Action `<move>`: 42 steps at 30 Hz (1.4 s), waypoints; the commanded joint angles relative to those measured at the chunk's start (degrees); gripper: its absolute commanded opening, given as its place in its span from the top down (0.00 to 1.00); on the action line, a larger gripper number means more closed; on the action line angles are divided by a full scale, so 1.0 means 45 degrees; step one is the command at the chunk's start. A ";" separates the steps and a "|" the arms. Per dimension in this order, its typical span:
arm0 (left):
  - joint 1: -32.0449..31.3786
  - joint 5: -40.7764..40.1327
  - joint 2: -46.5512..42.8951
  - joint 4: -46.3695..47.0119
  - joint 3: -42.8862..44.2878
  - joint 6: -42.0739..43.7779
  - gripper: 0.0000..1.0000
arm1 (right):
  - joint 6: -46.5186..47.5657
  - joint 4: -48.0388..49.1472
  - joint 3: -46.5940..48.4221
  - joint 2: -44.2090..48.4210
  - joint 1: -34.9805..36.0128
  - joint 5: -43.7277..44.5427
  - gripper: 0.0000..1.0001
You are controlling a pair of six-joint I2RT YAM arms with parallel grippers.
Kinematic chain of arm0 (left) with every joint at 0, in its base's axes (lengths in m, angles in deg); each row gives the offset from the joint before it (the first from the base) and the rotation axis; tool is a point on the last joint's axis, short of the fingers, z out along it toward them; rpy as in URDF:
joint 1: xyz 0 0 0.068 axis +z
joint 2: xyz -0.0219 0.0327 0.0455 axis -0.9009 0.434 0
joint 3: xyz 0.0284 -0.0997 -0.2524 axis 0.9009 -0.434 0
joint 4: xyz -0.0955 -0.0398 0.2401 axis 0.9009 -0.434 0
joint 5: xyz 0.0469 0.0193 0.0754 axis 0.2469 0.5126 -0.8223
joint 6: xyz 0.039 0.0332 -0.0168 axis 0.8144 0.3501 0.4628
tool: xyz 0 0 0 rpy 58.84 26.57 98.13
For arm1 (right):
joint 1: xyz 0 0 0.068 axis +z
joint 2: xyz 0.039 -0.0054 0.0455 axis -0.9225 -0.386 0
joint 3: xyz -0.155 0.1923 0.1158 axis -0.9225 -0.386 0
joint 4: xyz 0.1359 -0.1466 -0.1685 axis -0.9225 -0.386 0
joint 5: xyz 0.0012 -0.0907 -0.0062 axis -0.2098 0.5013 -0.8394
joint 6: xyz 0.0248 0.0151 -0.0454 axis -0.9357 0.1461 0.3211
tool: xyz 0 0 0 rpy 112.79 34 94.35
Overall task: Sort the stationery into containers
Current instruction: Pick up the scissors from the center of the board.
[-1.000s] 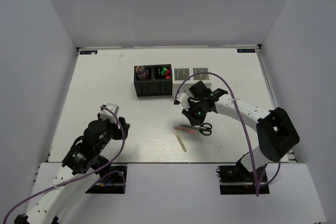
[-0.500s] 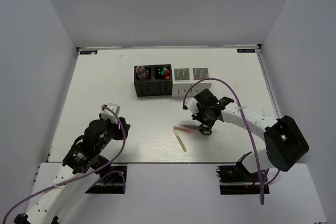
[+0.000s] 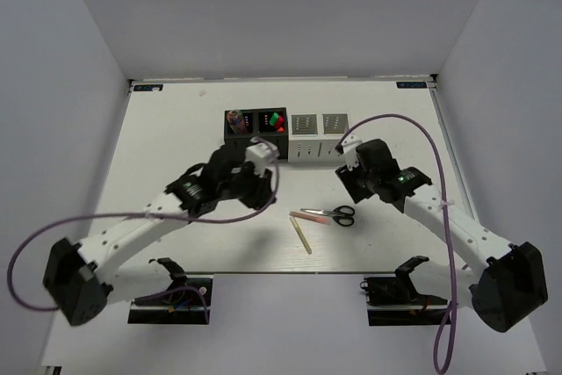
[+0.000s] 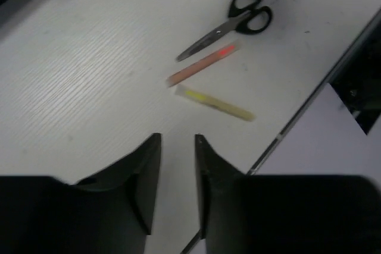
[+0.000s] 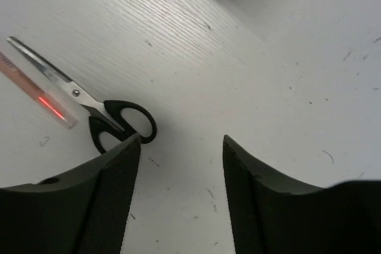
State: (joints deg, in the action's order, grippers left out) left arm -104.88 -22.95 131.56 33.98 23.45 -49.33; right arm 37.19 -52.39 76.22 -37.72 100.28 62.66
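The black-handled scissors (image 3: pixel 339 214) lie flat near the table's front, with a thin pink stick (image 3: pixel 311 216) alongside their blades and a pale wooden stick (image 3: pixel 301 234) just in front. The left wrist view shows scissors (image 4: pixel 229 24), pink stick (image 4: pixel 202 66) and pale stick (image 4: pixel 215 103) ahead of my left gripper (image 4: pixel 177 138), whose jaws stand a narrow gap apart and empty. My left gripper (image 3: pixel 260 183) hovers in front of the black containers (image 3: pixel 255 133). My right gripper (image 3: pixel 358 183) is open and empty, just right of the scissors' handles (image 5: pixel 122 127).
The four joined containers stand in a row at mid-table: two black ones holding coloured items on the left and two white ones (image 3: pixel 320 126) on the right. The table's front edge (image 4: pixel 309 102) runs close in front of the sticks.
My left arm has swung from the near-left corner to the middle of the table, and its jaws have narrowed. My right gripper has drawn back off the scissors and opened.
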 commanded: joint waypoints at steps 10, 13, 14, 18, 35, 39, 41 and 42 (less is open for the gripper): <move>-0.2716 0.1198 0.8179 0.3828 0.5244 -0.0400 0.52 | -0.0171 0.0825 -0.0606 0.2641 -0.1979 0.2187 1.00; -0.2891 0.1627 0.9547 0.4418 0.6062 -0.0538 0.62 | -0.0015 0.0866 -0.0821 0.2954 -0.2272 0.1971 0.73; -0.2931 0.1667 1.0090 0.4459 0.6375 -0.0500 0.62 | 0.0005 0.0866 -0.0860 0.3013 -0.2312 0.1952 0.67; -0.3126 0.1492 1.1517 0.4422 0.7314 -0.0188 0.62 | 0.0006 0.0769 -0.0880 0.3189 -0.2430 0.1329 0.65; -0.3732 0.0046 1.3436 0.3523 0.8898 0.1629 0.54 | -0.0092 0.0612 -0.0900 0.3267 -0.2547 0.0604 0.59; -0.3732 0.0067 1.3572 0.3503 0.8897 0.1863 0.54 | -0.0092 0.0631 -0.0900 0.3248 -0.2586 0.0507 0.58; -0.3713 0.0105 1.3708 0.3425 0.8878 0.1941 0.54 | -0.0092 0.0612 -0.0880 0.3248 -0.2586 0.0467 0.58; -0.3732 0.0105 1.3709 0.3425 0.8917 0.1961 0.53 | -0.0092 0.0573 -0.0900 0.3248 -0.2586 0.0486 0.58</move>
State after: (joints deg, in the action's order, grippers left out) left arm -121.23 -22.25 193.49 50.39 62.09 -42.09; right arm 37.15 -51.25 72.03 -23.82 88.66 66.34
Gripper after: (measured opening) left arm 0.470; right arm 0.422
